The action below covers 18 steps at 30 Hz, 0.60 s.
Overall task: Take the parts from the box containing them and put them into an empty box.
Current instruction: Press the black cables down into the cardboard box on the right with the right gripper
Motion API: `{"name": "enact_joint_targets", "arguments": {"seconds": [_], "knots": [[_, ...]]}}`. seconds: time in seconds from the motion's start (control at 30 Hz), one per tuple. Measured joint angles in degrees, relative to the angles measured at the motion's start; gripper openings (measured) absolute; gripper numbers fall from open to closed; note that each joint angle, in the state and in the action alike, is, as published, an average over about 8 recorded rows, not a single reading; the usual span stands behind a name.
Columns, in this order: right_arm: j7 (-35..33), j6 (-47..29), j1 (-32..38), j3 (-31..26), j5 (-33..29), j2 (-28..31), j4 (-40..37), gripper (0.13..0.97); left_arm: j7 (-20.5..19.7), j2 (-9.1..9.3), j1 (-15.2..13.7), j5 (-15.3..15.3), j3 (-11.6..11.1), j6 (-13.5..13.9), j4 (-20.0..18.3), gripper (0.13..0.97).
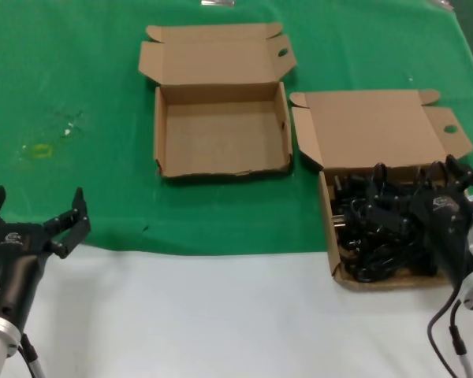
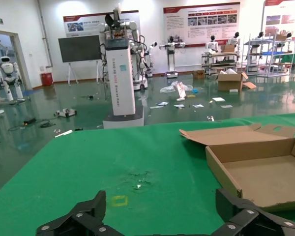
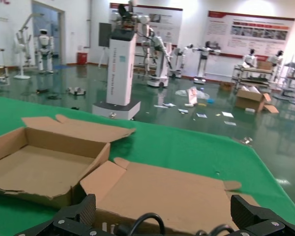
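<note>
Right tool (image 1: 422, 177) wide over the cords (image 1: 378, 228).
Tangled cords may drag out together, missing the empty box (image 1: 221, 134); left tool (image 1: 35, 213) wide, idle.

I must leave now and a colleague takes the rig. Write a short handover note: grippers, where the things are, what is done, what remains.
Left gripper: open, holding nothing, parked at the table's near left edge, away from both boxes.
Right gripper: open, over the box containing the power cords, just above the pile, nothing gripped yet.
Box with the cords: on the right, lid flap open.
Empty box: left of it, farther back, lid open, nothing inside.
Done: no cord is in the empty box.
Left: grip each cord bundle and move it into the empty box.
</note>
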Motion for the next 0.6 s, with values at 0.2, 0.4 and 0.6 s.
{"name": "enact_joint_targets", "arguments": {"seconds": [0.2,0.4,0.6], "knots": [[0.59,0.48,1.26,-4.20,1.19,5.64,1.17,0.966,0.00,0.00,0.00,0.00,0.00,0.00,0.00,0.747],[2.01,0.08,4.24,-9.91,2.63,13.16,2.07,0.966,0.00,0.00,0.00,0.00,0.00,0.00,0.00,0.632],[5.67,-3.41,9.22,-16.84,1.49,20.97,2.47,0.966,0.00,0.00,0.00,0.00,0.00,0.00,0.00,0.465]]}}
